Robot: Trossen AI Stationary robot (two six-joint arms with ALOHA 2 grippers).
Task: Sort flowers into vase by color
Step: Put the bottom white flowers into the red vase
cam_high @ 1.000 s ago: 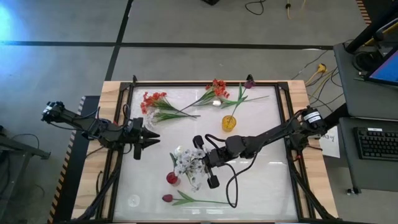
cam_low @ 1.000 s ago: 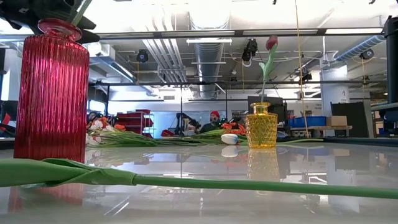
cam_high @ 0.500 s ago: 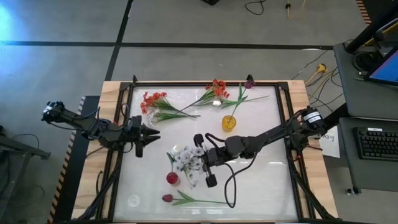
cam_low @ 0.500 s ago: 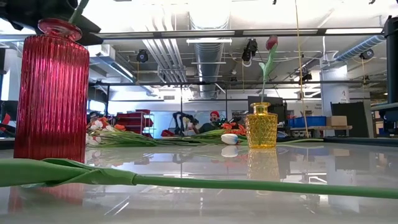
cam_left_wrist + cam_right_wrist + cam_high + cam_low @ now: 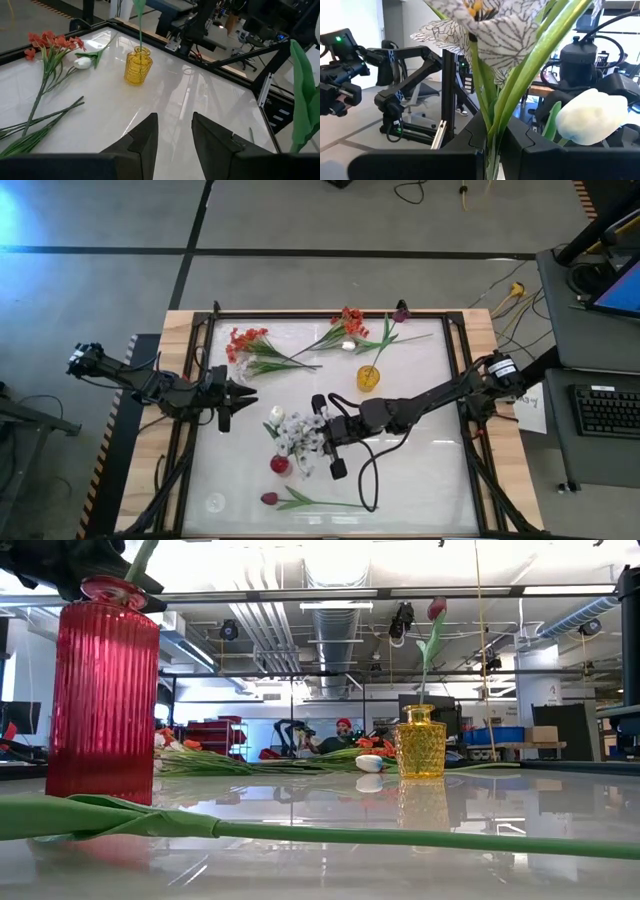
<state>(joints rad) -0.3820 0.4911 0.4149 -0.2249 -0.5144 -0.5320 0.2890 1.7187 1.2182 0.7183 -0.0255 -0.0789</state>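
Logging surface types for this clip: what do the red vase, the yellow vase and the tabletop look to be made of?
Red vase: likely translucent glass or clear plastic, vertically ribbed, light glowing through it. Yellow vase: amber, see-through, with a dimpled pattern; glass or plastic, undecidable by look. Tabletop: white, glossy and hard, mirroring the vases and ceiling lights; possibly lacquered board or acrylic.

The white desk (image 5: pixel 420 470) carries a yellow vase (image 5: pixel 368 378), a red vase (image 5: pixel 279 465), orange-red flowers (image 5: pixel 247 340) along its far side, and one maroon tulip (image 5: pixel 270 499) lying near the front edge.
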